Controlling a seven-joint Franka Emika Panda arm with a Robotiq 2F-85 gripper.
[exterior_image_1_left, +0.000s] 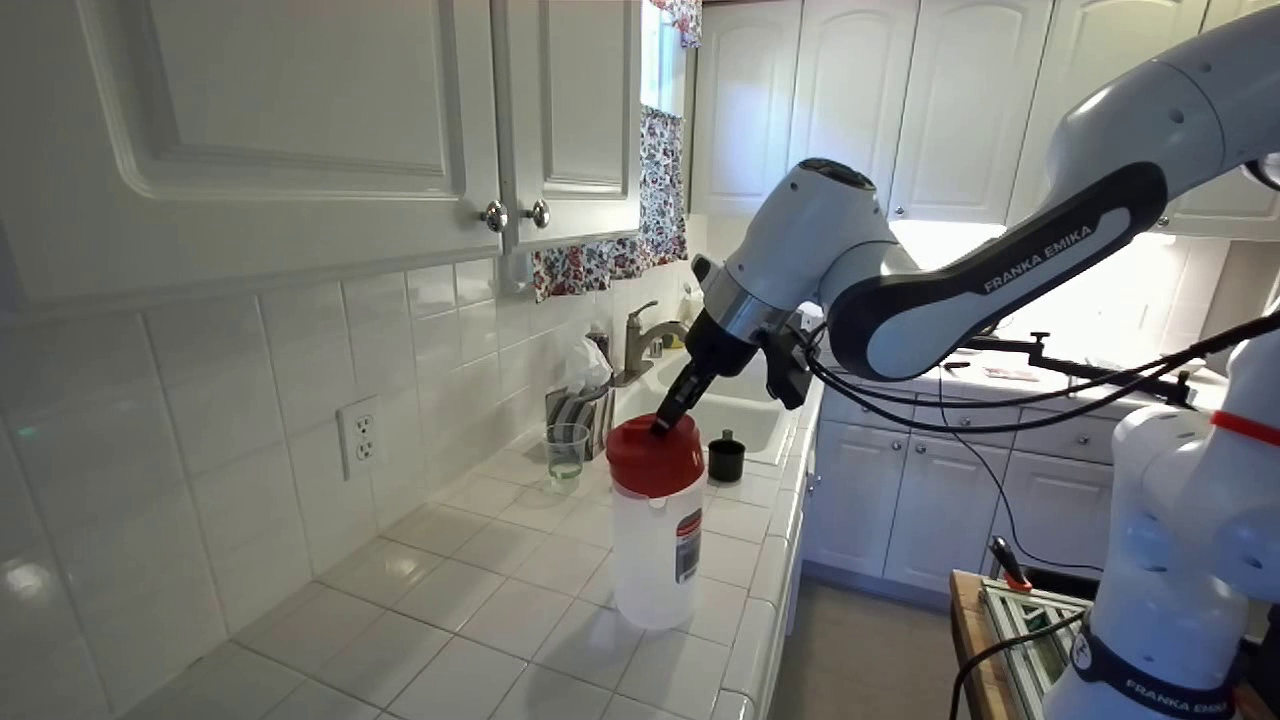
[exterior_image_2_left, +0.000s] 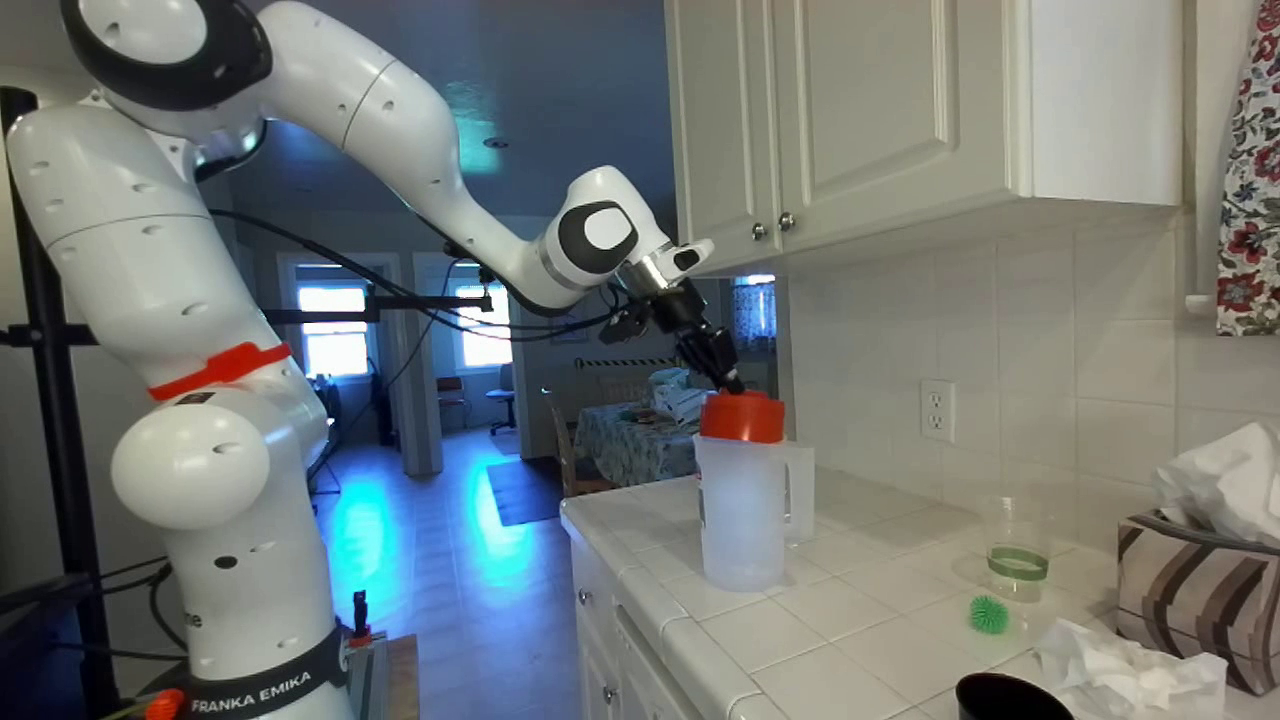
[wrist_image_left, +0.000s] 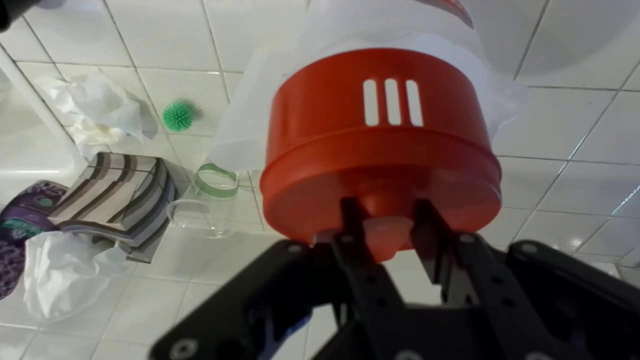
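Note:
A translucent white pitcher (exterior_image_1_left: 655, 565) with a side handle (exterior_image_2_left: 800, 490) stands upright on the tiled counter. Over its mouth is a round red lid (exterior_image_2_left: 742, 418), also seen in the wrist view with slots in its side wall. That slotted wall shows above the pitcher; whether the lid's lower edge rests on the rim I cannot tell. My gripper (wrist_image_left: 389, 207) comes down at a slant and is shut on the raised knob at the lid's top, one black finger on either side. In both exterior views the fingertips meet the top of the lid.
Near the wall are a clear cup (exterior_image_2_left: 1018, 572) and a striped tissue box (exterior_image_2_left: 1190, 590). A green spiky ball (exterior_image_2_left: 988, 614), crumpled tissue (exterior_image_2_left: 1130, 665) and black cup (exterior_image_1_left: 726, 460) lie close by. Beyond is the sink (exterior_image_1_left: 740, 420); cabinets (exterior_image_1_left: 300, 110) overhang the counter.

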